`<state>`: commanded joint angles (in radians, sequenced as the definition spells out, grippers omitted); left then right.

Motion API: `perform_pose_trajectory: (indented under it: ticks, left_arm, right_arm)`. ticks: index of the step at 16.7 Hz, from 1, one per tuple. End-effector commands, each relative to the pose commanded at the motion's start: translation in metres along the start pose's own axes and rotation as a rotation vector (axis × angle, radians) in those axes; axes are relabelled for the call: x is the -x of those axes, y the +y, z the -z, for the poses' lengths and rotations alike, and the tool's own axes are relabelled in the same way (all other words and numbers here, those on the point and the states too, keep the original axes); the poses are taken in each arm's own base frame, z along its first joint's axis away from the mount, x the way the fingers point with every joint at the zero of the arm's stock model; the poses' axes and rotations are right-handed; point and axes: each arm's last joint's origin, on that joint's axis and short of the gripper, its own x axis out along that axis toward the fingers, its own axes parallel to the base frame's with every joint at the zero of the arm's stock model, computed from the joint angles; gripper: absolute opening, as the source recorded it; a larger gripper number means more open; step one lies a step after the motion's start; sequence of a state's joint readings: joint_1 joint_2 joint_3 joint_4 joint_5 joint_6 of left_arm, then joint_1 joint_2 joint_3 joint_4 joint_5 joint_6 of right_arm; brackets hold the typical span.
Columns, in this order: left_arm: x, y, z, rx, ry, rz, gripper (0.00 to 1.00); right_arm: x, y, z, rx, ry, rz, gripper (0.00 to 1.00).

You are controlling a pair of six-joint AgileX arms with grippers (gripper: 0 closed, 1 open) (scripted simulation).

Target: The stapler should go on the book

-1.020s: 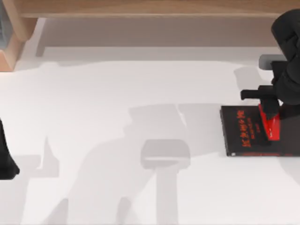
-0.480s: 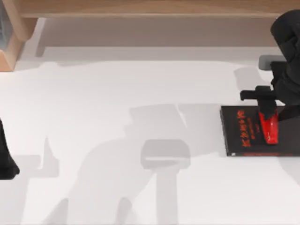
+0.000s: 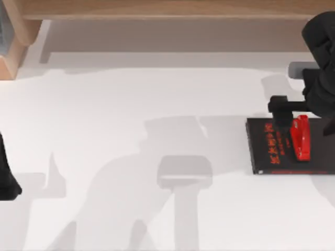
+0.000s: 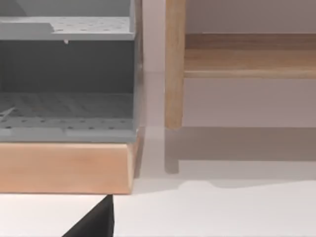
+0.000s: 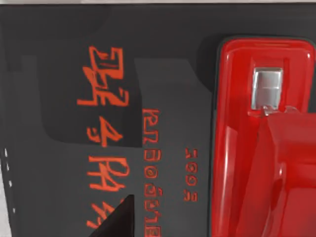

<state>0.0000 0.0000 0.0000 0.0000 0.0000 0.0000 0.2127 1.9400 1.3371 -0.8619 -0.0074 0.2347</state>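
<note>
Reaching in from the table's right edge, right gripper [image 3: 291, 111] hovering above the book's [image 3: 267, 149] far edge, fingers released, stapler [image 3: 300, 138] lying free on the cover, left arm [image 3: 7, 175] parked at left edge, wide bare table [image 3: 131, 104] between.

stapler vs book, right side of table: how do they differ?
Size: the stapler is far shorter and narrower than the book. Colour: the stapler is glossy bright red with a silver metal plate; the book is black with red lettering. Shape: the stapler is elongated and raised; the book is a flat rectangle. Position: the stapler lies on the book, the book on the table. Both share red.
</note>
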Motion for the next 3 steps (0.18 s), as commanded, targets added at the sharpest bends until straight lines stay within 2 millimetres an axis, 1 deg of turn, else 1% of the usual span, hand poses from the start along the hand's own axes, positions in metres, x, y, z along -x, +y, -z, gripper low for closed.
perform_pose_trajectory:
  ticks: [3]
  left_arm:
    - [0.0000,0.0000,0.0000,0.000,0.000,0.000,1.00]
  right_arm:
    - [0.0000,0.0000,0.0000,0.000,0.000,0.000,1.00]
